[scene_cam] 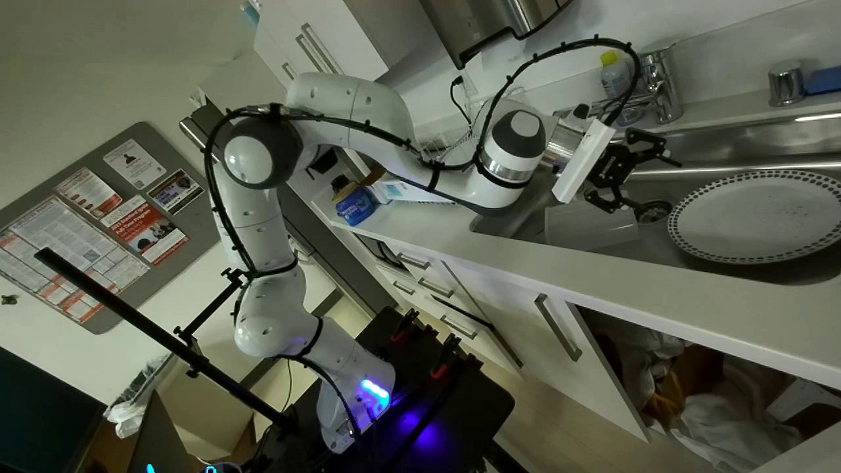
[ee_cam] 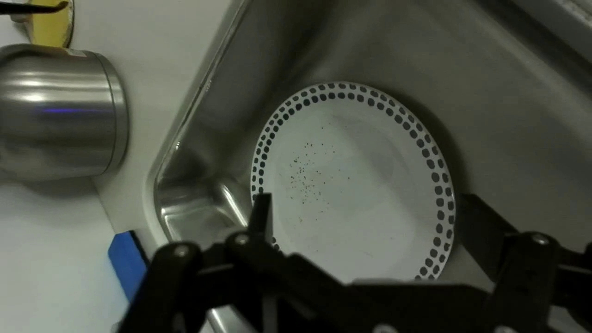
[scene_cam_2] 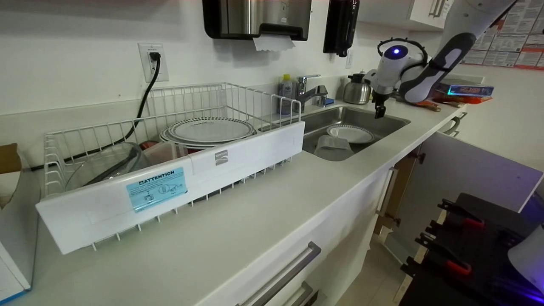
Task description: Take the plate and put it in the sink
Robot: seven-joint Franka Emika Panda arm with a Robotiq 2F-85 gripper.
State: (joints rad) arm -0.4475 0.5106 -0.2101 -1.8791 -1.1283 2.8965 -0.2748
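The plate [scene_cam: 762,217] is round and white with dark dots on its rim. It lies in the stainless-steel sink [scene_cam: 742,146], and also shows there in an exterior view [scene_cam_2: 351,134]. In the wrist view the plate [ee_cam: 356,185] has small dark specks on it, and its near edge is hidden behind the gripper. My gripper [scene_cam: 657,185] is open and empty. It hangs above the sink, apart from the plate, also in an exterior view [scene_cam_2: 379,112]. In the wrist view the fingers [ee_cam: 364,201] are spread wide over the plate's two sides.
A clear plastic container [scene_cam_2: 333,148] lies in the sink near the drain [scene_cam: 654,211]. The tap [scene_cam: 662,85] and a soap bottle [scene_cam_2: 286,89] stand behind. A steel jug [ee_cam: 60,113] and blue sponge [ee_cam: 127,266] are beside the sink. A dish rack [scene_cam_2: 246,157] holds plates.
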